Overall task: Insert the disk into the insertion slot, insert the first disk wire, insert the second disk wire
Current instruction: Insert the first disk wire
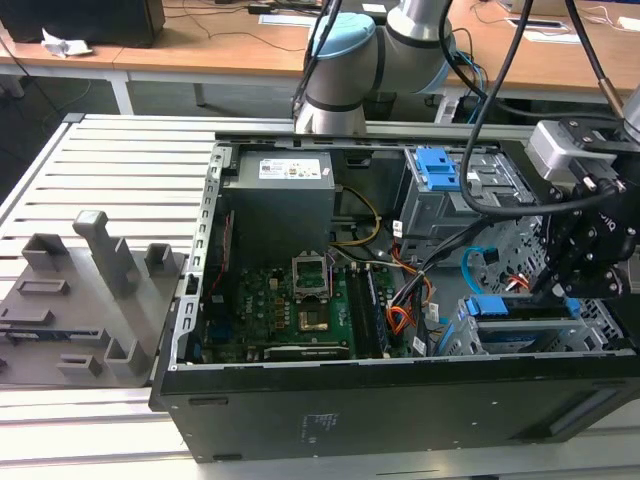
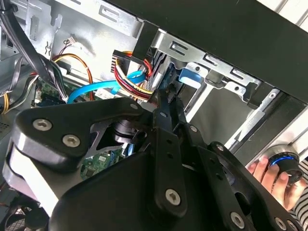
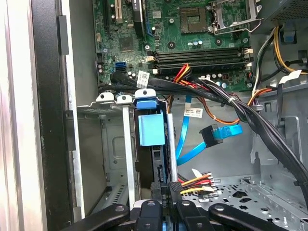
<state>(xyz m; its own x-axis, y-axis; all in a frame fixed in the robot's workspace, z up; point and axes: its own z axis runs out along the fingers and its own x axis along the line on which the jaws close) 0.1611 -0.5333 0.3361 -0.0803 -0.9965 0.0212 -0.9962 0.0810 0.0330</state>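
Gripper [image 3: 169, 192] is pinching the first disk wire [image 3: 195, 183] by its dark plug, right at the disk's [image 3: 150, 129] exposed edge. The disk is sitting between the insertion slot's [image 3: 127, 159] rails. The second disk wire [image 3: 190, 144] is dangling free over open perforated floor [image 3: 240, 192].

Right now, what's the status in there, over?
Claw shut on first disk wire plug, at disk end. Disk seated in insertion slot. Beside it, second disk wire hangs loose. Black cable bundle crosses by the slot.
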